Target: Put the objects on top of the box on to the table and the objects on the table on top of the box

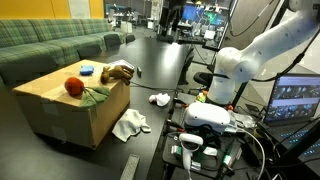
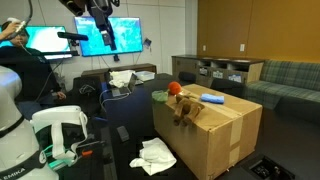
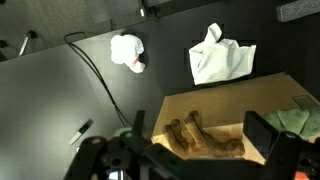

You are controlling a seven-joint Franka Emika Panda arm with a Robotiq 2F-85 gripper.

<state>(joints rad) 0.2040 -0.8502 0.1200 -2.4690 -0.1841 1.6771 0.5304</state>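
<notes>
The tan cardboard box stands on the black table. On its top lie a brown plush toy, a red ball, a blue object and a green cloth. On the table lie a white cloth and a small white object. My gripper hangs high above the brown toy, open and holding nothing.
A green sofa stands behind the box. Monitors and a rack with white gear and cables flank the robot base. A black cable trails over the table near the small white object.
</notes>
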